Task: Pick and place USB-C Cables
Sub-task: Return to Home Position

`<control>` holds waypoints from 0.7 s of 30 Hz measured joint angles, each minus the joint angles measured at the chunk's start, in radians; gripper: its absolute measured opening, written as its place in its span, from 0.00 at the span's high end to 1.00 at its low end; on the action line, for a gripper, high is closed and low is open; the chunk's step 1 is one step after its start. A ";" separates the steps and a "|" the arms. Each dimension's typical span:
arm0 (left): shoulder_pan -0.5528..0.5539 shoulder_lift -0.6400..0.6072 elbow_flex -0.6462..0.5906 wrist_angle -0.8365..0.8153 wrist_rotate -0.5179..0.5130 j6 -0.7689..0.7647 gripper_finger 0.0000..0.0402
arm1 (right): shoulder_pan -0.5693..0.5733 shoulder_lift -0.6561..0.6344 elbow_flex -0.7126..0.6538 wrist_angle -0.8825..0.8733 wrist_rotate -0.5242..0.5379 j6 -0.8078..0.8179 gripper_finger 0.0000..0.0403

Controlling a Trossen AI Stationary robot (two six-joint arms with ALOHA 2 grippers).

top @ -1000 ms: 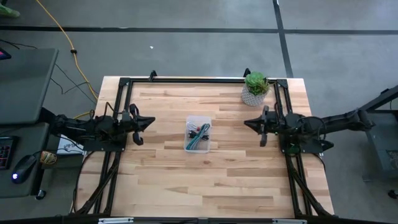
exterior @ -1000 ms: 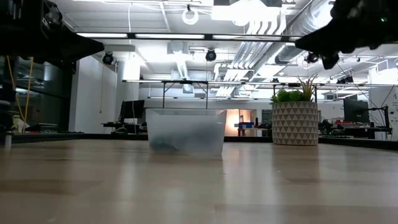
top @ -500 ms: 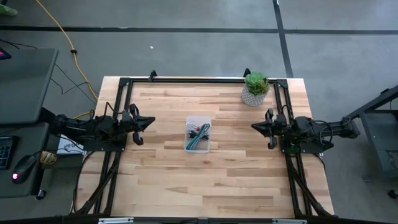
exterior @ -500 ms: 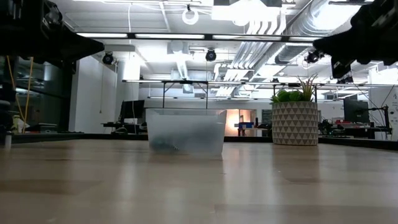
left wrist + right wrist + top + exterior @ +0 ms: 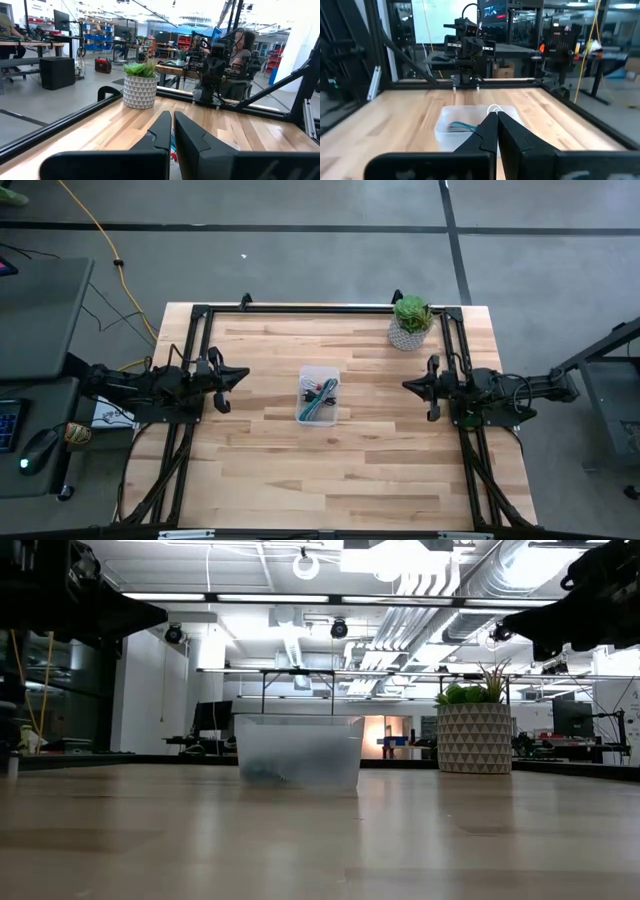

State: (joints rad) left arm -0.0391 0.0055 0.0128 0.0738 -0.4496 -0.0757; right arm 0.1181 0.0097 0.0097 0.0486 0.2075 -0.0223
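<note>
A clear plastic tub (image 5: 304, 373) stands at the table's middle, and the USB-C cables lie inside it. From above I make out a teal-blue bundle (image 5: 318, 409) and a small red tip (image 5: 324, 388). In the right wrist view the teal bundle (image 5: 459, 127) shows through the tub wall (image 5: 445, 136). The black and grey cables I can pick out from above. My left gripper (image 5: 243, 376) hovers shut left of the tub, above the table. My right gripper (image 5: 405, 386) hovers shut right of the tub. Both point level at the tub and touch nothing.
A potted plant in a white patterned pot (image 5: 410, 322) stands near the far right corner. A dark frame (image 5: 300, 308) runs along the table's far, left and right edges. Bare wood lies on the tub's near side. A yellow cord (image 5: 100, 240) lies on the floor beyond the table.
My right gripper has drawn back from the tub toward the table's right edge and sunk a little, then settled. The left arm, the tub and the cables have stayed where they were.
</note>
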 joint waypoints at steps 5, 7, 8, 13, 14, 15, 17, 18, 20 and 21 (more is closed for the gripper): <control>0.000 0.000 0.000 0.000 0.000 0.000 0.99 | 0.000 0.000 0.000 0.000 -0.001 -0.027 1.00; 0.000 0.000 0.000 0.000 0.000 0.000 0.99 | 0.000 0.000 0.000 0.000 -0.001 -0.004 1.00; 0.000 0.000 0.000 0.000 0.000 0.000 0.99 | 0.000 0.000 0.000 0.000 -0.001 0.007 1.00; 0.000 0.000 0.000 0.000 0.000 0.000 0.99 | 0.000 0.000 0.000 0.000 -0.001 0.048 1.00; 0.000 0.000 0.000 0.000 0.000 0.000 0.99 | 0.000 0.000 0.000 0.000 -0.001 0.046 1.00; 0.000 0.000 0.000 0.000 0.000 0.000 0.99 | 0.000 0.000 -0.001 0.000 -0.001 0.043 1.00; 0.000 0.000 0.000 0.000 0.000 0.000 0.99 | 0.000 0.000 -0.001 0.000 -0.001 0.045 1.00; 0.000 0.000 0.000 0.000 0.000 0.000 0.99 | 0.000 0.000 -0.001 0.000 -0.001 0.048 1.00; 0.000 0.000 0.000 0.000 0.000 0.000 0.99 | 0.000 0.000 -0.001 0.000 -0.001 0.048 1.00; 0.000 0.000 0.000 0.000 0.000 0.000 0.99 | 0.000 0.000 -0.001 0.000 -0.001 0.048 1.00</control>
State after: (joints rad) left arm -0.0388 0.0059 0.0128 0.0738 -0.4492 -0.0757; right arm 0.1181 0.0100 0.0090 0.0486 0.2065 0.0257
